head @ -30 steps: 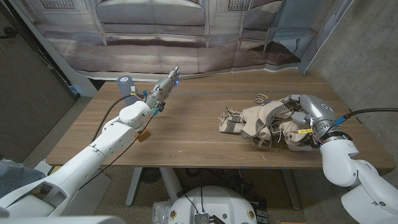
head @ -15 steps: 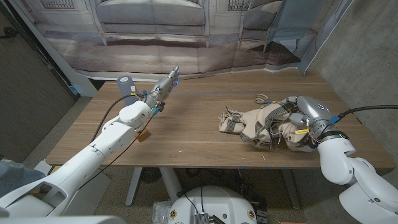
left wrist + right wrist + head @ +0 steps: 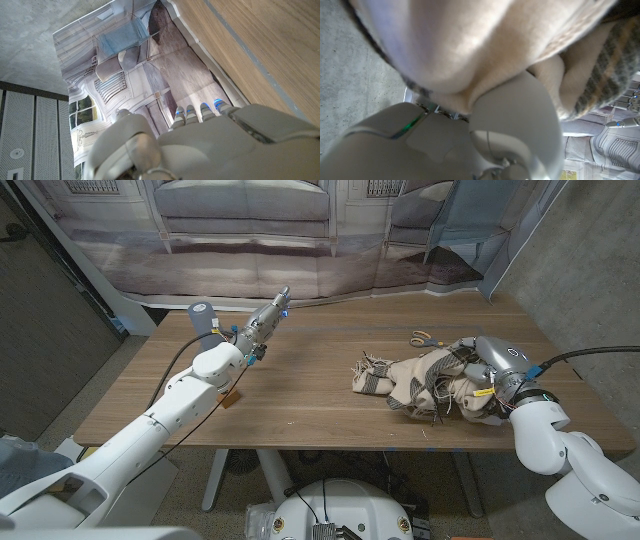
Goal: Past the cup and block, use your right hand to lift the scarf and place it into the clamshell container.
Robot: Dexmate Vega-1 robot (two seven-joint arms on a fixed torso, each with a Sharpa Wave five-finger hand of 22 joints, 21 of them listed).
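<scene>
A cream scarf (image 3: 420, 378) with dark plaid stripes and fringed ends lies bunched on the right half of the wooden table (image 3: 310, 395). My right hand (image 3: 497, 360) is buried in its right end and grips the cloth. In the right wrist view the scarf (image 3: 460, 45) drapes over my right hand (image 3: 510, 125). A grey-blue cup (image 3: 203, 315) stands at the far left. A small tan block (image 3: 232, 396) lies nearer, beside my left forearm. My left hand (image 3: 262, 323) hovers near the cup with fingers stretched out and holds nothing; it also shows in the left wrist view (image 3: 225, 135).
A pair of scissors (image 3: 422, 337) lies on the table just beyond the scarf. A printed backdrop of a sofa (image 3: 250, 220) hangs past the far edge. Bare wood lies between the block and the scarf.
My right hand has shifted slightly left and down with the scarf and the cloth around it has bunched a little. The left arm, cup and block have not moved.
</scene>
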